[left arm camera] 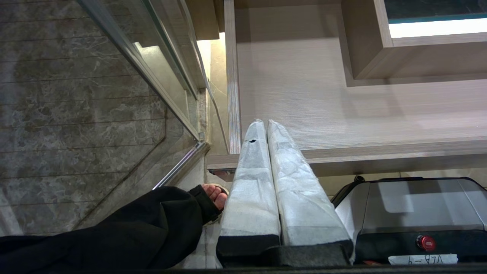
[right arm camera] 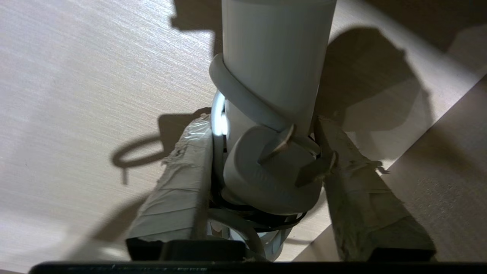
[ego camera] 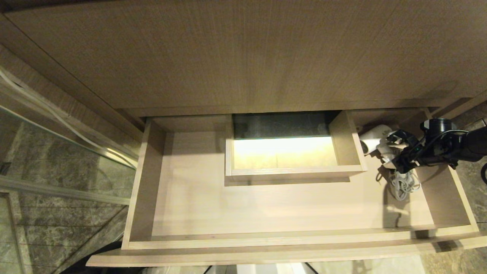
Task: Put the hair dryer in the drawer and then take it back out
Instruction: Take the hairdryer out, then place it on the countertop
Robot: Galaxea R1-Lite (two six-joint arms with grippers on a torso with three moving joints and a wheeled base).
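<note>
Hair dryer [right arm camera: 274, 57]: handle, wound cord [right arm camera: 243, 95] and plug [right arm camera: 266, 171] sit between the right gripper [right arm camera: 266, 179] fingers, which clamp them.
Place: drawer [ego camera: 266, 239], right end, beside the boxed hole [ego camera: 285, 152].
Left gripper [left arm camera: 266, 125]: parked, fingers together.
Advice: probably squeeze the handle squarely, so the loose cord doesn't slip.

Right tool [ego camera: 392, 150] grips the hair dryer [ego camera: 374, 139] in the drawer's [ego camera: 266, 241] right end.

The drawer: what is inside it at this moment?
The drawer holds the hair dryer at its right end, gripped by the right gripper; part of its body is covered.
</note>
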